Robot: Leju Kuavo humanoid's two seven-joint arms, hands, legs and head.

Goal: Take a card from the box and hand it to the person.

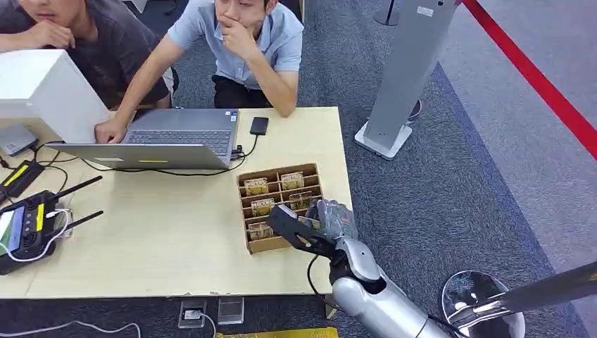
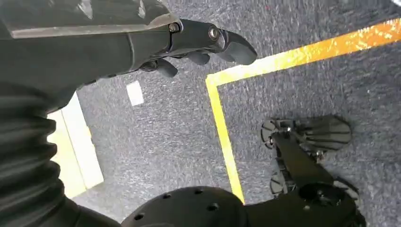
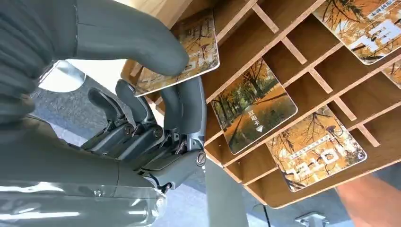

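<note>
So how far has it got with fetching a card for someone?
Early on. Done: the right hand has reached the brown wooden compartment box on the table. In hand: the thumb and fingers pinch one autumn-tree picture card, which sits at the box. Left: lifting it out and passing it to a person; both people sit behind the grey laptop. The left hand hangs above the carpet, holding nothing.

The right hand [image 1: 310,229] covers the near right corner of the box [image 1: 279,204], hiding the compartments beneath it. The thumb [image 3: 137,40] hides part of the card [image 3: 187,52] it presses, and large print on the cards is clear enough to read. Both people at the table's far side are cut off by the picture's top edge.
</note>
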